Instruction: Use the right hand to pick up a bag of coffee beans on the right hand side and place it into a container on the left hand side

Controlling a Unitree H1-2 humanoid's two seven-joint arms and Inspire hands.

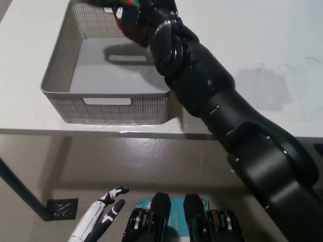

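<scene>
My black right hand [151, 16] is stretched over the far right part of the grey mesh container [54, 75] on the left of the white table. It is shut on the bag of coffee beans [127, 25], a dark red pack with green specks, which hangs above the container's inside near its back wall. Most of the bag is hidden by the hand and cut off by the top edge of the head view. The container's floor shows bare grey. My white left hand [101, 222] rests low at the bottom left, below table level, fingers apart and empty.
The white table [262, 45] runs to the right of the container, with a pale grey patch [265, 88] on it. The table's front edge [151, 133] crosses the picture; below it is brown floor with a dark table leg [17, 189] at the left.
</scene>
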